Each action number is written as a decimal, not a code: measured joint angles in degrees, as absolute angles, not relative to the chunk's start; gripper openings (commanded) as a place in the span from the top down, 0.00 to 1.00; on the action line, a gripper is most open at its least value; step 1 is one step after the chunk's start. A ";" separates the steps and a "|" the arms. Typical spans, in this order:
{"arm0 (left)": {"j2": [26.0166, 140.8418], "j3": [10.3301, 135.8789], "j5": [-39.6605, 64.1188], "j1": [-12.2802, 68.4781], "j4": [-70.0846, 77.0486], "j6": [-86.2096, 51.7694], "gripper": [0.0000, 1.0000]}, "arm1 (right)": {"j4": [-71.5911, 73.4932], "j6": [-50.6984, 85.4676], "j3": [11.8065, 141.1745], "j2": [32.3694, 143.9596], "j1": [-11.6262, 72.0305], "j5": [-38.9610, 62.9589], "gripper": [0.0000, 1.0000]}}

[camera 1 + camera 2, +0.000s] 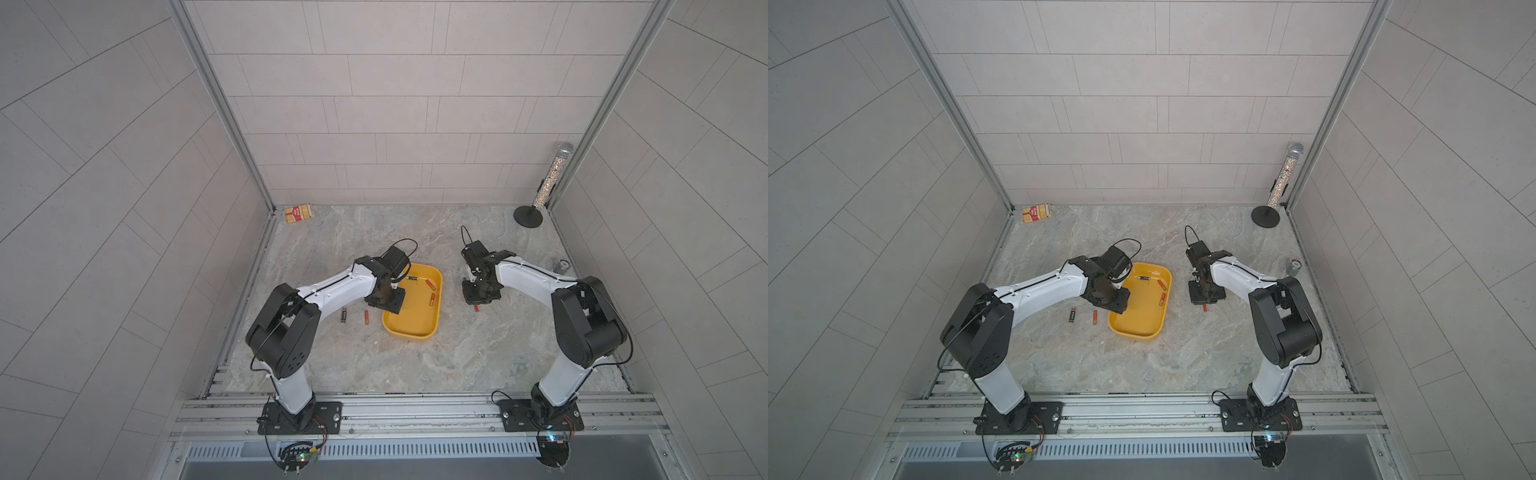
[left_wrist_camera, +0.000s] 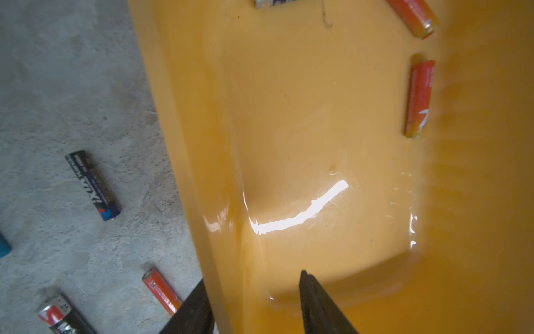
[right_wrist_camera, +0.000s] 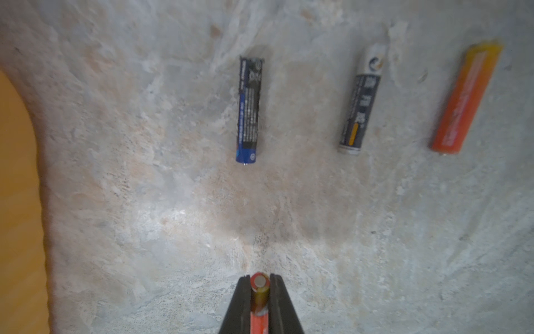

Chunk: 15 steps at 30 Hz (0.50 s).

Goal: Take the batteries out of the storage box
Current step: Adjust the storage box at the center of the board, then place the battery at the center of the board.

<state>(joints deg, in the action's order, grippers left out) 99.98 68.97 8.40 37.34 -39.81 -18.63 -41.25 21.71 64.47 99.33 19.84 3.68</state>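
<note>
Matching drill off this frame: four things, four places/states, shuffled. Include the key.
Things:
1. right pincer
2. left pincer
3. carton
4. grey can

Places/states:
A. far left corner of the table
B. open, astride the storage box wall
C. near the table's right edge
D. shut on an orange-red battery

Pairs: 1-D, 2-B, 3-A, 4-C

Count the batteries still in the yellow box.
3. The black battery lies near the far wall, the far orange battery beside it, the near orange battery along the right wall. The left arm hides one corner of the yellow box.
</note>
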 measured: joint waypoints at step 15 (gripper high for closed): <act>99.39 66.67 10.50 39.97 -38.04 -29.30 0.67 | -39.27 22.61 64.49 102.54 19.84 5.10 1.00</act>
<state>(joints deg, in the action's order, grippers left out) 99.39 66.67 10.50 39.97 -38.04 -29.30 -39.27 22.61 64.49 102.54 19.84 5.10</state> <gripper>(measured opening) 0.336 0.128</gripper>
